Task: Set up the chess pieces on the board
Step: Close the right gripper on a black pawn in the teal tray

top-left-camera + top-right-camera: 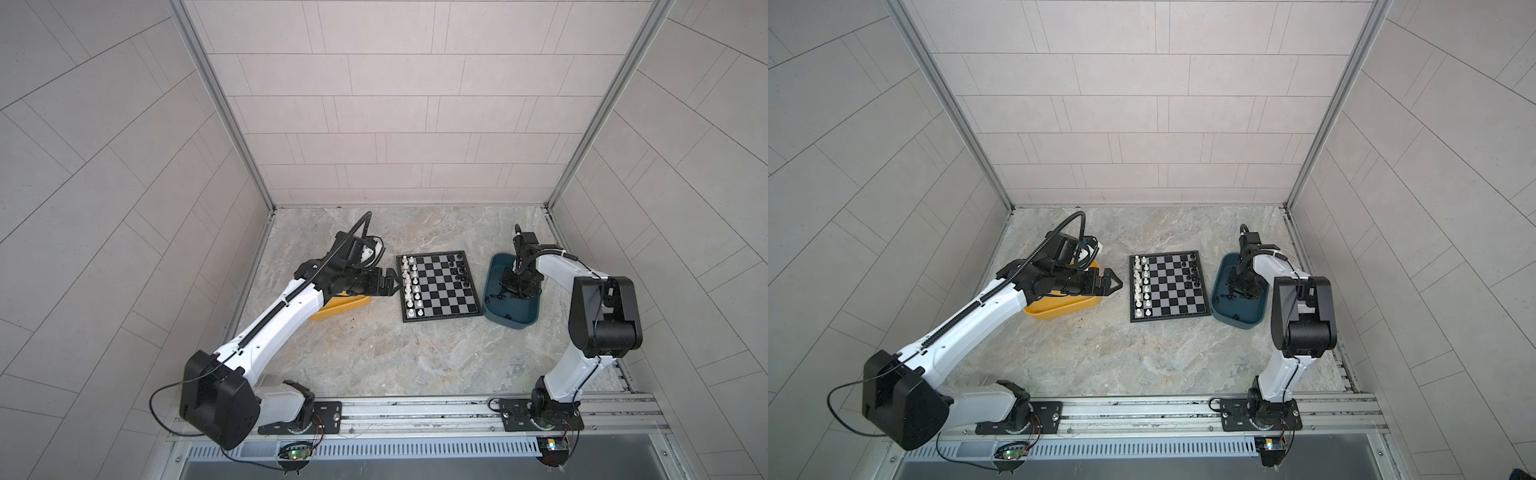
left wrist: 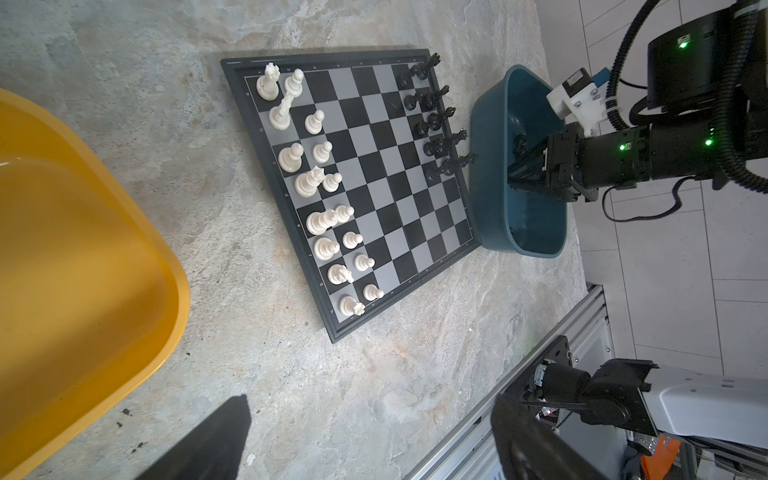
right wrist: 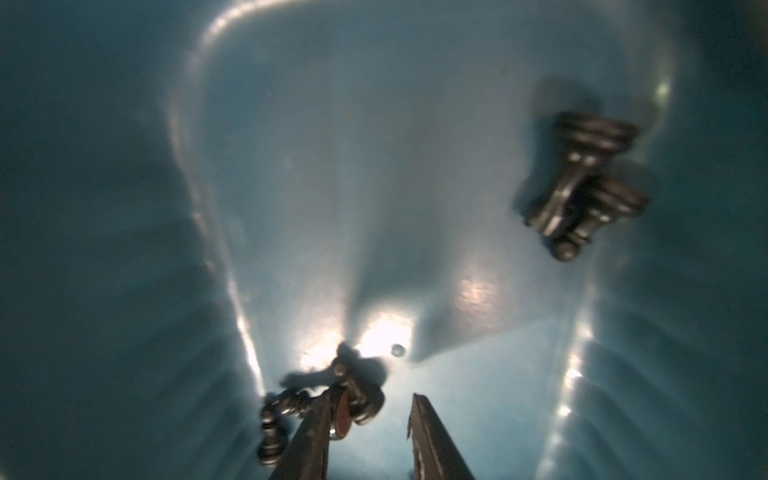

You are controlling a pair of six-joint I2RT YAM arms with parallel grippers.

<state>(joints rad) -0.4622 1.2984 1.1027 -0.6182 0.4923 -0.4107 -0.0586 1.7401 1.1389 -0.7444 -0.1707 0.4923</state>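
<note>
The right pincer [image 3: 376, 392] is down inside the dark teal plastic tray [image 1: 512, 322]. Its jaws stand narrowly apart with a clear gap and nothing clamped. A knot of loose black plastic chessmen [image 3: 291, 411] lies on the tray floor against one finger [image 3: 316, 432], so I judge it is lining up a pick, not yet gripping. A toppled pair [image 3: 582, 187] of black pieces lies well apart from the fingers, near a tray wall. The tray sits just beside the right edge of the small flat chessboard [image 1: 440, 291] of black and grey checks, probably to keep each carry short. The placed black pieces [image 1: 459, 270] stand along that edge, filling only its far part, while the white plastic chessmen [image 1: 409, 286] fill two full files along the left edge. The left pincer [image 1: 391, 283] hangs spread wide and empty just off the board's left side, by the yellow plastic tray [image 1: 353, 305]. Its share looks done, so it seems parked clear. Everything rests on a grey marbled stone-look tabletop [image 1: 374, 357], enclosed by pale tiled wall panels [image 1: 395, 124], with an aluminium rail [image 1: 415, 409] in front carrying both arm bases.
</note>
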